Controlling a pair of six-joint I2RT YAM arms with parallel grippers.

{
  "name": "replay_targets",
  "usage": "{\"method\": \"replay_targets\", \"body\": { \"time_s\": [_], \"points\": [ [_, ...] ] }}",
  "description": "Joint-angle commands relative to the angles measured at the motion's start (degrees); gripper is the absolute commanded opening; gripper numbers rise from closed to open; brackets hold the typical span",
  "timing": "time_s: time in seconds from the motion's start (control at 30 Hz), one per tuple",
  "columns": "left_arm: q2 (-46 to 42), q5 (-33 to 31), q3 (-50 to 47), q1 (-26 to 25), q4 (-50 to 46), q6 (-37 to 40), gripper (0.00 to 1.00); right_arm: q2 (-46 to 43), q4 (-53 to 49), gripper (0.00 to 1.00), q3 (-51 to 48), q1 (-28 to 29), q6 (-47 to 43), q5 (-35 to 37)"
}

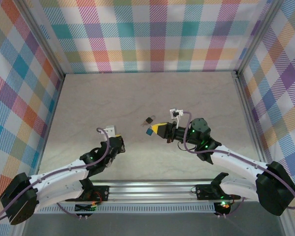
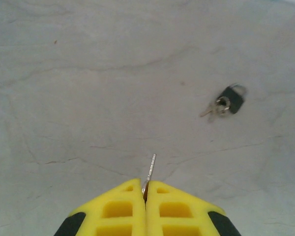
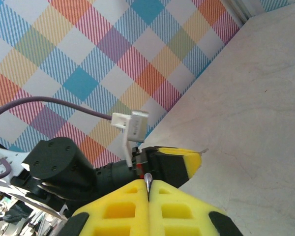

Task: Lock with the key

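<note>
the checked walls [image 1: 152,34] close round three sides of a pale, marbled table [image 1: 113,98], and inside that walled space lie the lock, the key and both arms; the lock [image 1: 148,119] rests flat on the table near its middle, a small dark block with a thin curved metal shackle, and in the left wrist view [image 2: 231,98] a small brassy piece [image 2: 211,109] lies touching its side; a second lock sits just on the near side of the lock and apart from it, its blue-teal body showing at the tip of the right gripper [image 1: 155,130]; that gripper's blocky yellow fingers are pressed together on the second lock's shackle, and in the right wrist view a rounded bit of silver metal pokes from the seam between them [image 3: 148,184]; the left gripper [image 1: 117,139] is well apart from the lock, its ribbed yellow fingers [image 2: 118,209] closed flush on a thin metal strip [image 2: 151,167] that sticks out ahead of them over bare table; a purple cable [image 3: 49,101] runs to a white plastic plug [image 3: 132,125] on the left arm.
</note>
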Motion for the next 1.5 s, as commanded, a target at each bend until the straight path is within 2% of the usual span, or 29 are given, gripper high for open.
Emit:
{"method": "replay_targets", "body": {
  "time_s": [0.0,0.27,0.63,0.77,1.13,1.47],
  "points": [
    [4.0,-2.1,2.7,1.6,-2.2,2.3,0.0,-1.6,0.5,0.0,0.1,0.1,-1.7,-1.8],
    [15.4,3.7,4.3,4.8,1.6,5.4,0.0,-2.4,0.4,0.0,-1.0,0.4,-2.0,-2.5],
    [22.0,7.2,6.0,5.8,2.7,6.5,0.0,-4.1,-0.7,0.0,-1.2,0.7,-3.0,-3.1],
    [23.7,8.0,6.5,5.8,2.4,6.5,0.07,-4.4,-0.7,0.0,-1.2,0.8,-3.2,-3.1],
    [26.0,8.4,7.4,5.9,1.3,7.0,0.12,-5.4,-4.0,0.0,-0.8,1.0,-3.7,-3.1],
    [25.6,9.0,8.2,6.1,-0.2,7.2,0.25,-6.0,-5.0,0.0,-0.7,1.1,-4.1,-3.0]
  ]
}}
